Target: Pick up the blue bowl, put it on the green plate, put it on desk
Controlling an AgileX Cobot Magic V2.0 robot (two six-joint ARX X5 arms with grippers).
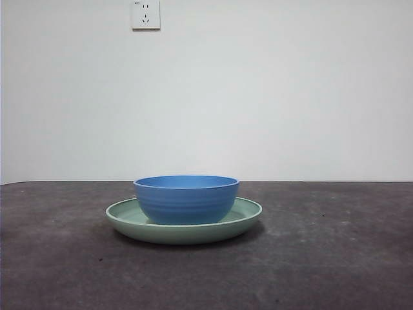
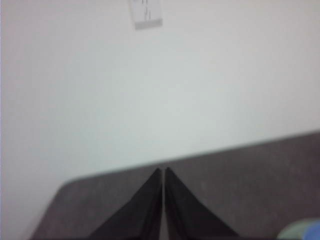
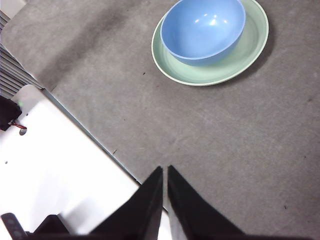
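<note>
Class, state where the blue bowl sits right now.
In the front view the bowl stands upright inside the green plate, at the middle of the desk, below the wall socket; neither hand is near it.

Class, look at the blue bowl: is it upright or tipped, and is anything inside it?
Upright and empty. The bowl sits level on the plate, rim up, and the right wrist view shows only bare blue inside.
</note>
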